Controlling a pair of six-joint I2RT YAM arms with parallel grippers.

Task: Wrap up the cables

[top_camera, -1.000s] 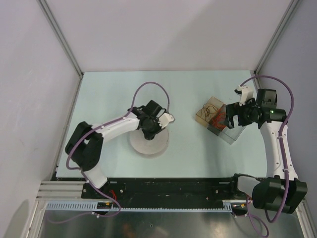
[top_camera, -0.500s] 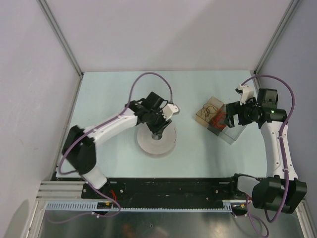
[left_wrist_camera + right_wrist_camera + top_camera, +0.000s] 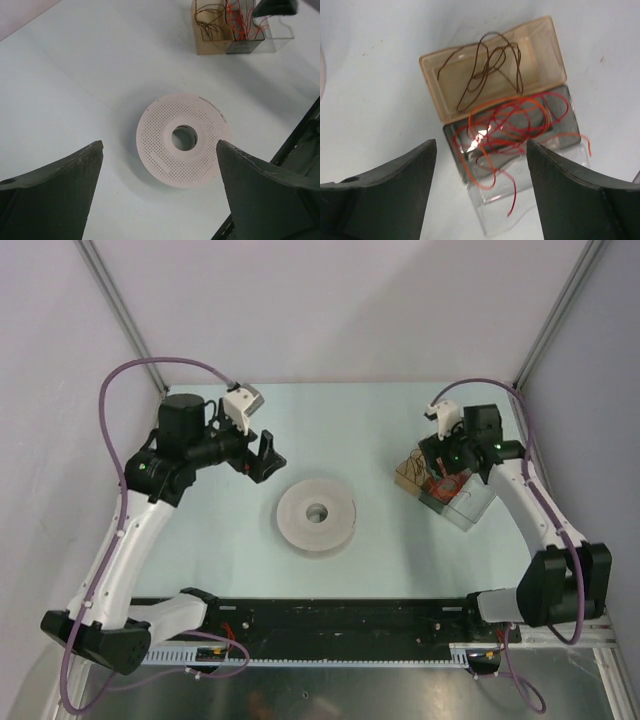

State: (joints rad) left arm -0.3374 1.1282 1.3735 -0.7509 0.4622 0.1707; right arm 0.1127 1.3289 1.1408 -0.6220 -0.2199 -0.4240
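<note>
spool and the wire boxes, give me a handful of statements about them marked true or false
1. The white spool lies flat on the table with no wire showing on it. True.
2. The left gripper is shut on the spool. False: its jaws stand open, clear of the spool, with nothing between them.
3. The brown wire lies loose in the tan box. True.
4. The orange-red wire is wound around the spool. False: it sits tangled in the dark box beside the tan box, with an end spilling over the side.
5. The right gripper holds the brown wire. False: its jaws are open over the boxes and grip nothing.
</note>
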